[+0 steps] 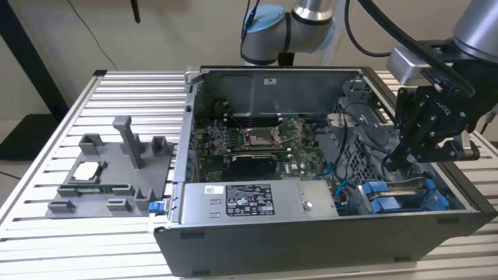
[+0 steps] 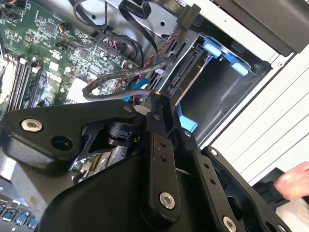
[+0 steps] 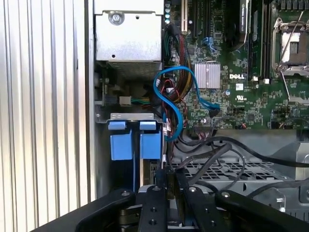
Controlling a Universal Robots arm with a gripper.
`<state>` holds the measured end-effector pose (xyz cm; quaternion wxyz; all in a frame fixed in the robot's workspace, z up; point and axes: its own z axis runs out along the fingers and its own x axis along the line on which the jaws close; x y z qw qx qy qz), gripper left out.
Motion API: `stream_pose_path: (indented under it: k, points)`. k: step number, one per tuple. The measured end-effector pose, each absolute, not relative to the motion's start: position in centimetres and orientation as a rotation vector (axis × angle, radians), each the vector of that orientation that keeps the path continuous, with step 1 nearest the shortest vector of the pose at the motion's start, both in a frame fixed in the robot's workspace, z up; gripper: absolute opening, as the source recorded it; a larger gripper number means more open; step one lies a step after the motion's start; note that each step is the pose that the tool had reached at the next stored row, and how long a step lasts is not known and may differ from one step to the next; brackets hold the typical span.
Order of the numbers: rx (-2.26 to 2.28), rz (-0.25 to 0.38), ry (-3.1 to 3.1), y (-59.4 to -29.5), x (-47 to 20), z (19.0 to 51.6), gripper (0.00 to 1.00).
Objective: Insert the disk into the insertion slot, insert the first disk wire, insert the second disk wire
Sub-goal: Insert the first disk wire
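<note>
The disk (image 2: pixel 186 72) stands on edge in the insertion slot (image 2: pixel 219 94) at the front corner of the computer case (image 1: pixel 311 245), on the exterior view's right. Its blue carrier frame (image 1: pixel 386 201) (image 3: pixel 150 144) shows at the slot mouth. My gripper (image 1: pixel 398 160) hangs just above the bay. In both wrist views its black fingers (image 2: pixel 155 125) are close together at the tips, and my gripper (image 2: pixel 157 96) (image 3: pixel 167 175) looks shut on the small end of a black disk wire (image 3: pixel 207 154) beside the disk's connector edge. The pinched end itself is mostly hidden.
The grey power supply (image 1: pixel 249 201) sits along the case front. A blue cable (image 3: pixel 174 106) loops over the motherboard (image 1: pixel 257 140) next to the bay. A grey fixture tray (image 1: pixel 109 175) lies on the exterior view's left. A person's hand (image 2: pixel 294 181) shows outside the case.
</note>
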<state>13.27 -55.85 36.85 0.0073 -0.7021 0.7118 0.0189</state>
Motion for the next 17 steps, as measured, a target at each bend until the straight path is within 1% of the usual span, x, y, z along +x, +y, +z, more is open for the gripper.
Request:
stream_pose_path:
  k: [17]
  points:
    - [-2.199, 0.054, 2.227, -55.98, 13.71, 36.42, 0.19]
